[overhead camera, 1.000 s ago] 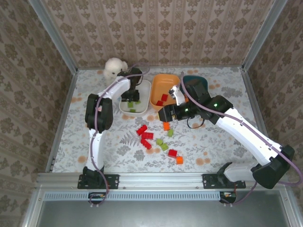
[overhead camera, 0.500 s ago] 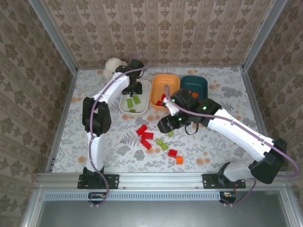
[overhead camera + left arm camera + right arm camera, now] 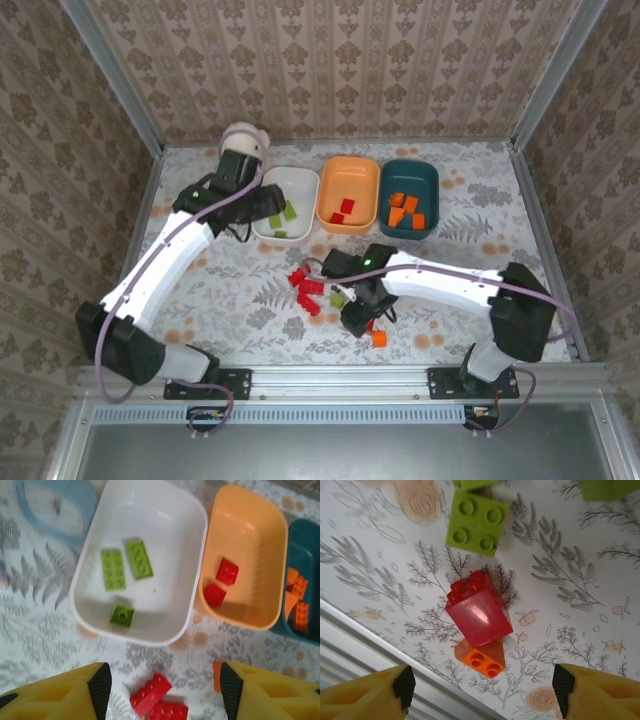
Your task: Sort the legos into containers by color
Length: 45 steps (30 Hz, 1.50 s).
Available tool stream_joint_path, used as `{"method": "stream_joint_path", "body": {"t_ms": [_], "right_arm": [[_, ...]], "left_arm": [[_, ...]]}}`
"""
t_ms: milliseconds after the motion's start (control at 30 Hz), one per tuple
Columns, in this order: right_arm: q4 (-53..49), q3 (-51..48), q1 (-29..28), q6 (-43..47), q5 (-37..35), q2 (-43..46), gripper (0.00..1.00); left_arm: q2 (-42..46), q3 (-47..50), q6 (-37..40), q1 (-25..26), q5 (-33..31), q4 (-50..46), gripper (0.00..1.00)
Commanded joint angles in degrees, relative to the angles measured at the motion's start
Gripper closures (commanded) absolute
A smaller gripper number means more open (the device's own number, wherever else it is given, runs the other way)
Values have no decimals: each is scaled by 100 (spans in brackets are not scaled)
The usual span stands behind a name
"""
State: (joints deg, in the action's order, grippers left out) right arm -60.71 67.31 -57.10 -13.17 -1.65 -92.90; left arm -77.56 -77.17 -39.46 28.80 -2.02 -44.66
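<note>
Right end effector (image 3: 482,687) spread wide, nothing pinched. Btwn its fingers, on the bench (image 3: 580,595), lies a red lego (image 3: 479,612) w/ an orange lego (image 3: 482,661) tucked against it on the rail side. A green lego (image 3: 476,524) sits just beyond the red one, apart from it.

Left end effector (image 3: 162,690) spread too, empty, hovering over 2 red legos (image 3: 150,694) on the bench. Ahead of it:
- white dish (image 3: 150,510) w/ 3 green legos (image 3: 138,559)
- orange dish (image 3: 250,535) w/ 2 red bricks (image 3: 227,571)
- teal dish (image 3: 305,540) w/ orange bricks (image 3: 300,615)

Blue loop-shaped item is just beside the white dish. Top view: loose legos (image 3: 310,287) nr bench centre, and a white plush toy (image 3: 243,140) at the back by the left arm.
</note>
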Motion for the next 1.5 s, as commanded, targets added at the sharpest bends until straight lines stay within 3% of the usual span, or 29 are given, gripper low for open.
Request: {"method": "stream_joint_path", "body": {"t_ms": [0, 167, 367, 633, 1000, 1267, 1467], "right_arm": [[-391, 267, -117, 261, -403, -333, 23], [-386, 438, -126, 407, -570, -873, 27], [-141, 463, -126, 508, -388, -1269, 43], [-5, 270, -153, 376, -318, -1270, 43], [216, 336, -152, 385, -367, -1544, 54], [-154, 574, -95, 148, -571, -771, 67], [-437, 1661, 747, -87, -491, -199, 68]], "left_arm": [[644, 491, -560, -14, 180, 287, 39], [1274, 710, -683, -19, -5, 97, 39], [1438, 589, -676, -41, -42, -95, 39], [1485, 553, -651, -50, -35, -131, 39], [1410, 553, -624, -50, 83, -56, 40], [1406, 541, -483, 41, 224, 23, 40], [1104, 634, -276, 547, 455, 270, 39]]}}
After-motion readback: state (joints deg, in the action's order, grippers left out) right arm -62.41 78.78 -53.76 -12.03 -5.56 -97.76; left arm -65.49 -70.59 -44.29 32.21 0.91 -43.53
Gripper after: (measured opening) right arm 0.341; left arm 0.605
